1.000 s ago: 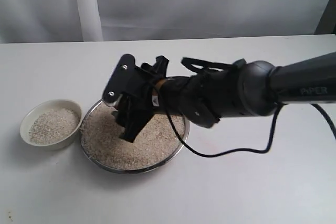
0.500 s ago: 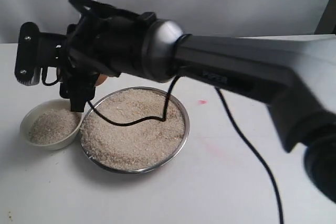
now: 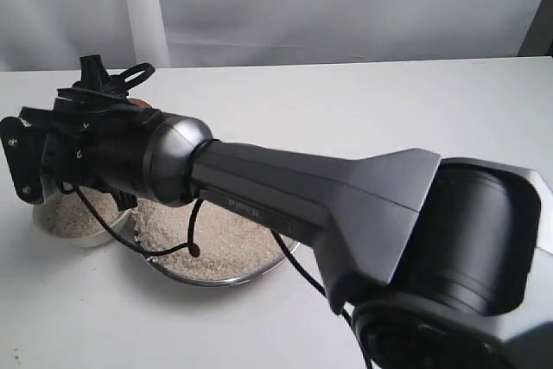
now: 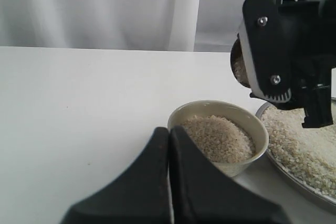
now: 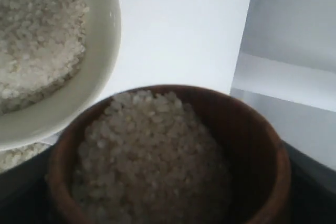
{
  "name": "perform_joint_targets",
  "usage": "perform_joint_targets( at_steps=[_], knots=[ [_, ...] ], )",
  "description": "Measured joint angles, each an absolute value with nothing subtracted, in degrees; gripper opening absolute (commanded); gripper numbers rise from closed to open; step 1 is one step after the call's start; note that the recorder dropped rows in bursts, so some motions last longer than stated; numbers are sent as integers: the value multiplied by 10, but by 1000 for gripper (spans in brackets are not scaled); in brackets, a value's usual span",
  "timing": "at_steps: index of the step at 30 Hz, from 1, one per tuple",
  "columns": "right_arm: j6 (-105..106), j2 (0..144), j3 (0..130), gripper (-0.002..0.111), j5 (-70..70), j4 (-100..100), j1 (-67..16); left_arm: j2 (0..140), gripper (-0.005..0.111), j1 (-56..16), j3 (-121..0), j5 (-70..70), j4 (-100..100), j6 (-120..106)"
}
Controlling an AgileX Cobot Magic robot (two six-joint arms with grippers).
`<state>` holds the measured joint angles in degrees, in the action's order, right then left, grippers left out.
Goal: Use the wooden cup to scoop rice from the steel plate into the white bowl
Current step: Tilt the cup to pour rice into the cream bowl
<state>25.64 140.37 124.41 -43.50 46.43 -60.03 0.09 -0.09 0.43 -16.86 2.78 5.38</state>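
My right gripper (image 4: 262,56) is shut on the wooden cup (image 5: 252,145), which is heaped with rice (image 5: 152,156) and held just above and beside the white bowl (image 4: 251,129). The bowl holds a mound of rice (image 4: 215,137) of its own. In the exterior view the right arm reaches across to the left and hides the back of the bowl (image 3: 60,235). The steel plate (image 3: 259,272) holds a wide bed of rice (image 3: 229,248). My left gripper (image 4: 169,132) is shut and empty, well above the table a little short of the bowl.
The steel plate's rim (image 4: 294,182) sits right against the bowl. The right arm's black cable (image 3: 186,244) droops over the plate. A white table (image 3: 449,110) extends around both vessels, with a pale curtain behind.
The right arm has swung left from over the steel plate, carrying the rice-filled cup to above the white bowl. The left gripper's earlier state is not shown.
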Motion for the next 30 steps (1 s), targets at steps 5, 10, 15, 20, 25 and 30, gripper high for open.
perform_joint_targets(
  at_steps=[5, 10, 15, 20, 25, 30],
  knots=[
    [268, 1419, 1244, 0, -434, 524, -610, 1, 0, -1, 4, -169, 28, 54],
    [279, 1434, 1244, 0, -433, 578, -617, 1, 0, -1, 4, -169, 28, 54],
    [283, 1440, 1244, 0, -425, 626, -628, 1, 0, -1, 4, -169, 28, 54],
    [285, 1440, 1244, 0, -415, 654, -633, 1, 0, -1, 4, -169, 28, 54],
    [288, 1440, 1244, 0, -413, 681, -633, 1, 0, -1, 4, -169, 28, 54],
    [306, 1441, 1244, 0, -411, 693, -633, 1, 0, -1, 4, -169, 28, 54]
  ],
)
